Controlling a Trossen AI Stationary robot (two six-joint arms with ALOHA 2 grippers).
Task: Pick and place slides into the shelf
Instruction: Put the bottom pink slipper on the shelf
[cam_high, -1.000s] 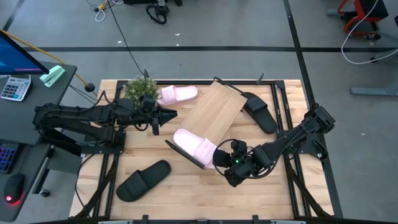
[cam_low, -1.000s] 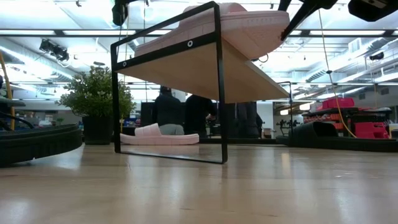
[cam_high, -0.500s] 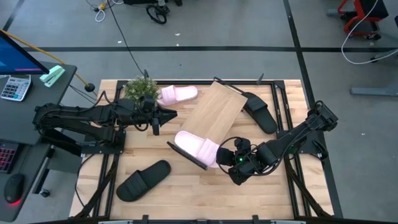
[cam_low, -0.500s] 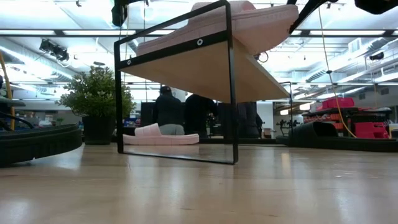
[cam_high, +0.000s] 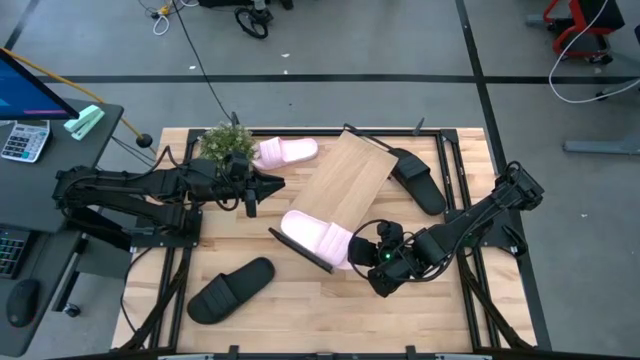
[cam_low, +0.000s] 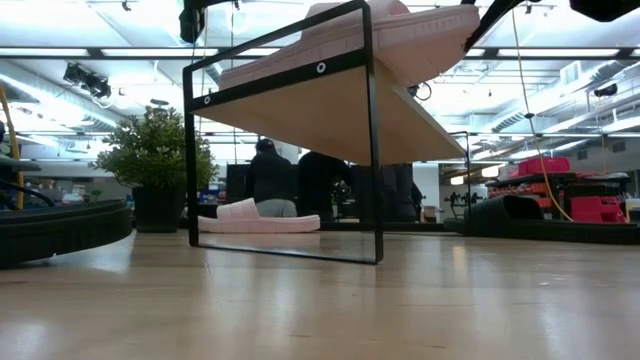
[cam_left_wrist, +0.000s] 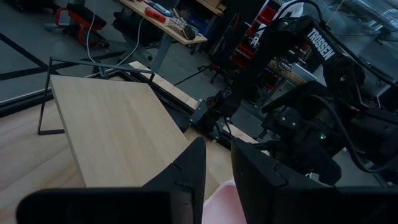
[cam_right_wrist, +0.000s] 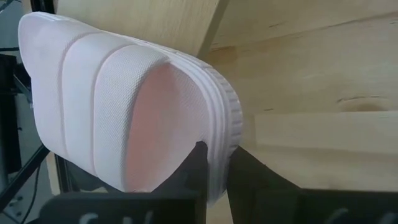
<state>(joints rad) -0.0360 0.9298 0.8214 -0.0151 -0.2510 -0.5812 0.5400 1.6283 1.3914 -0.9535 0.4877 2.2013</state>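
Note:
The light-wood shelf (cam_high: 350, 180) stands aslant mid-table on its black end frames (cam_low: 372, 150). A pale pink slide (cam_high: 315, 237) lies on the board's near-left end and also shows in the low view (cam_low: 380, 35). My right gripper (cam_high: 356, 252) is shut on the slide's end that sticks out past the board. A second pink slide (cam_high: 288, 152) lies at the far side, one black slide (cam_high: 230, 289) at the near left, and another (cam_high: 418, 180) right of the shelf. My left gripper (cam_high: 277, 183) hovers left of the shelf, empty, its fingers a narrow gap apart (cam_left_wrist: 217, 163). My right gripper pinches the pink slide's sole at its end rim (cam_right_wrist: 219, 146) between its two fingers. One finger (cam_right_wrist: 194, 167) is on the footbed side and the other (cam_right_wrist: 244, 169) on the underside. The fingers come steeply down from the table's right. The slide's rest lies on the shelf board.
A small potted plant (cam_high: 225, 142) stands at the far left of the table, beside the far pink slide. Bare tabletop (cam_high: 300, 305) lies along the near edge, between the black slide and my right arm. People stand in the room behind the table (cam_low: 300, 185).
My right gripper has moved a little toward the table's right edge with the pink slide. The shelf's near end frame has slid the same way with it. Both have since come to rest.

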